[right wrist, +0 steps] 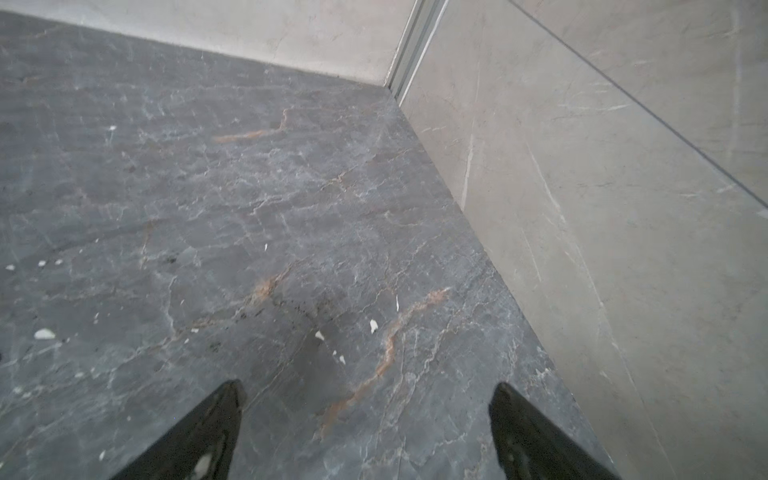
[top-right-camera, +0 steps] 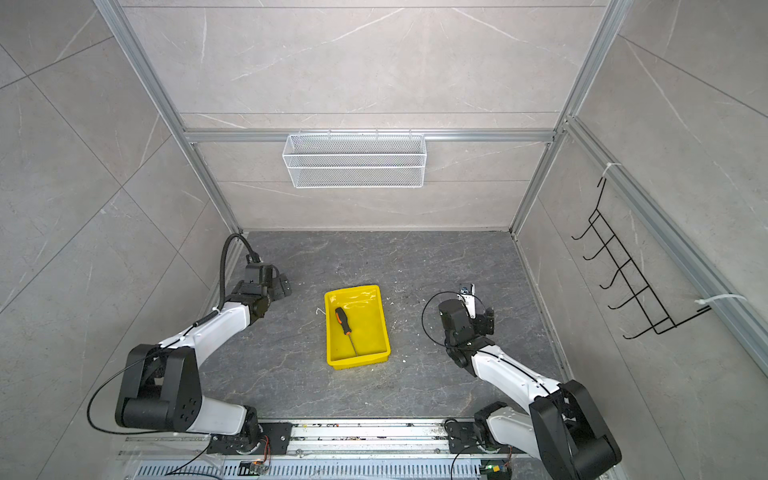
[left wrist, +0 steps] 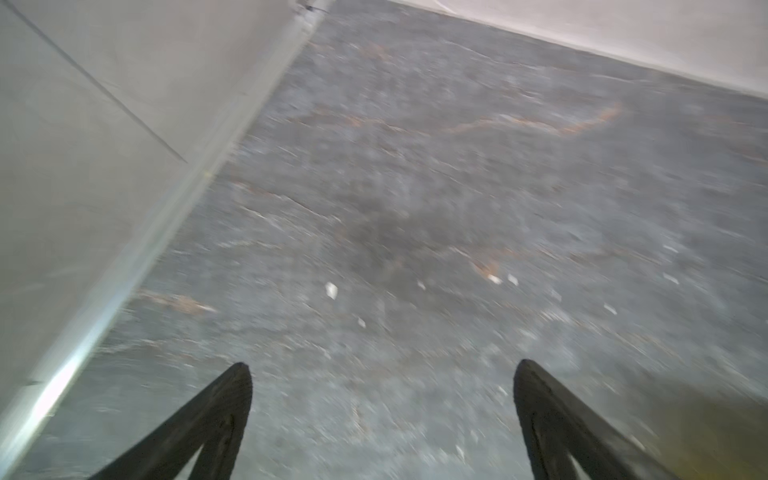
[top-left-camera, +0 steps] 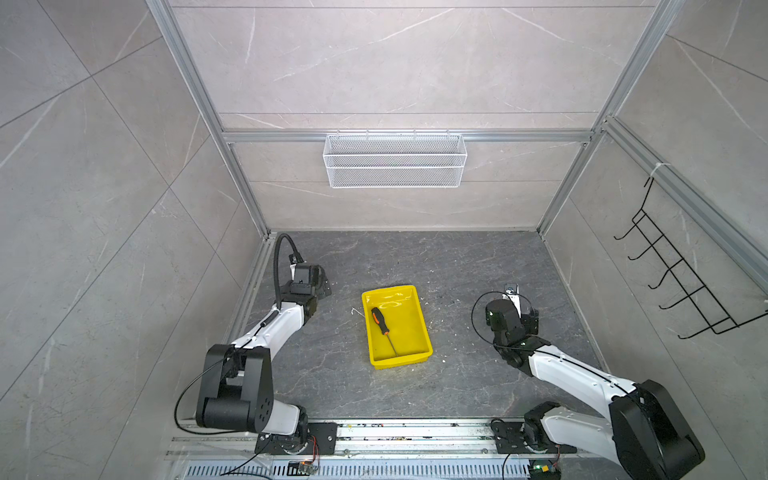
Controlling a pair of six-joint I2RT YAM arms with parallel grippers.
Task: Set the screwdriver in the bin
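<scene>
My left hand point(left wrist: 382, 395) and right hand point(right wrist: 365, 399) hang spread, empty, by the worktop's point(top-left-camera: 457, 386) side edges; farther in, the screwdriver point(top-left-camera: 384, 328) lies flat inside the bin point(top-left-camera: 409, 332) (mid-worktop); a careless arm sweep could still tip it out

Bin point(top-left-camera: 409, 326), maybe crumbs point(right wrist: 373, 326), on grey tabletop point(top-left-camera: 478, 257)

On floor point(top-right-camera: 415, 257), centre: bin point(top-right-camera: 370, 332). Inside bin: screwdriver point(top-right-camera: 347, 330). Lies flat on the bottom, near the left wall; handle toward the back, tip near the front wall. Left of bin, well apart: left gripper point(top-right-camera: 284, 286). Right of bin, well apart: right gripper point(top-right-camera: 484, 321). On back wall: basket point(top-right-camera: 354, 176). On right wall: hook rack point(top-right-camera: 631, 261).
</scene>
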